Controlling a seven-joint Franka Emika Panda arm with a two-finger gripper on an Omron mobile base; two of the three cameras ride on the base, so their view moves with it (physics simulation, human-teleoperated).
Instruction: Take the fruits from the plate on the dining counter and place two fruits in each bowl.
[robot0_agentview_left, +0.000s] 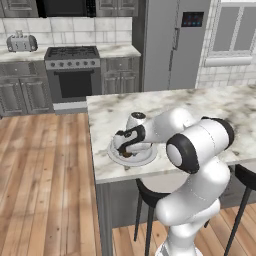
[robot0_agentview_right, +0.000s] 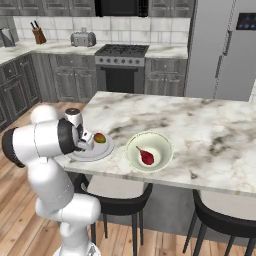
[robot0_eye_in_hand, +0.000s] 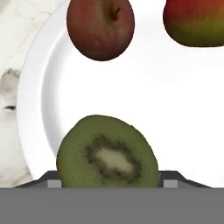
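My gripper (robot0_eye_in_hand: 112, 183) hangs low over the pale plate (robot0_eye_in_hand: 175, 109), open, with one finger on each side of an olive green cut fruit (robot0_eye_in_hand: 107, 153) lying on the plate. A dark reddish-brown round fruit (robot0_eye_in_hand: 99, 27) and an orange-yellow fruit (robot0_eye_in_hand: 197, 22) lie farther along the plate. From the right base view, the gripper (robot0_agentview_right: 89, 145) is at the plate (robot0_agentview_right: 100, 152) beside the orange-yellow fruit (robot0_agentview_right: 100, 137). A cream bowl (robot0_agentview_right: 160, 142) to the right holds the bright red fruit (robot0_agentview_right: 146, 156). Seen from the left, my arm hides most of the plate (robot0_agentview_left: 145, 161).
The plate sits near the front left corner of the marble dining counter (robot0_agentview_right: 200, 120), close to its edge. Dark stools (robot0_agentview_right: 115, 192) stand under the front edge. The stove (robot0_agentview_left: 72, 60) and fridge (robot0_agentview_left: 175, 45) are far behind.
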